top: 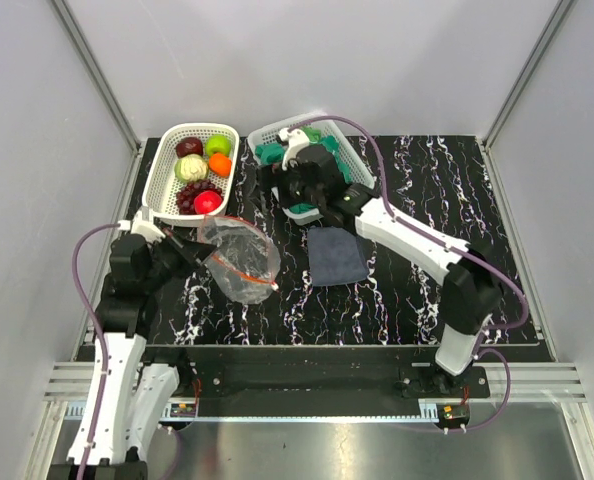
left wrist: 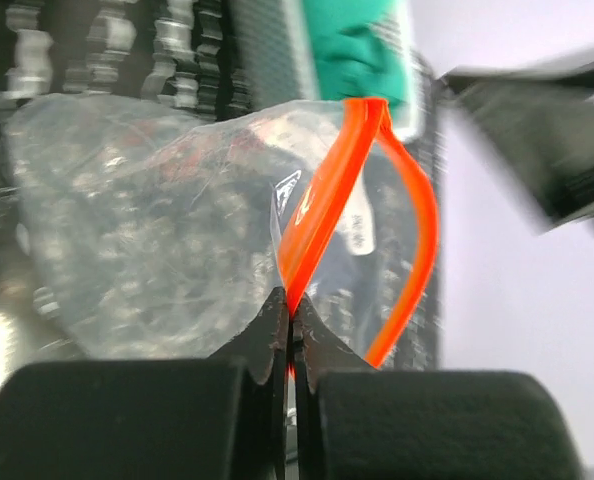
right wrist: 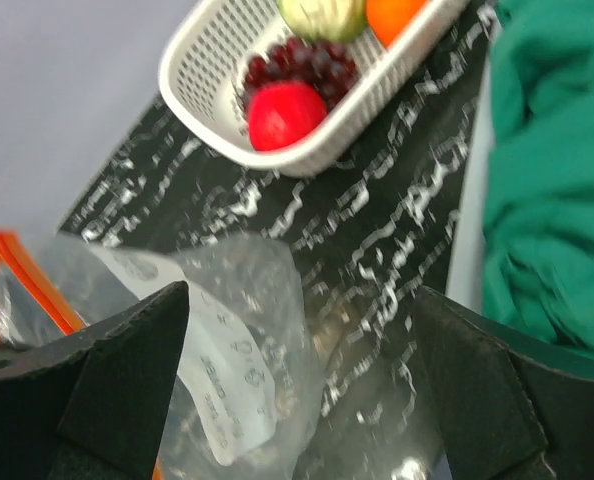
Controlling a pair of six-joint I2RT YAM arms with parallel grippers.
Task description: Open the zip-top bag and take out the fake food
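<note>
The clear zip-top bag (top: 240, 258) hangs off the table left of centre and looks empty. Its orange-red zip strip (left wrist: 329, 195) is spread into an open loop. My left gripper (left wrist: 294, 312) is shut on that strip at its near end; it shows in the top view (top: 195, 250) at the bag's left side. The fake food lies in the left white basket (top: 155, 188): a red tomato (right wrist: 286, 114), purple grapes (right wrist: 303, 62), a cabbage (top: 190, 167), an orange (top: 220, 164), a green apple (top: 218, 145) and a dark red apple (top: 188, 147). My right gripper (right wrist: 302, 375) is open and empty, above the table beside the bag (right wrist: 239, 335).
A second white basket (top: 345, 146) at the back centre holds green cloths (right wrist: 557, 170). A dark grey-blue square cloth (top: 336, 256) lies flat on the black marbled table (top: 427, 180) right of the bag. Grey walls enclose the table on three sides.
</note>
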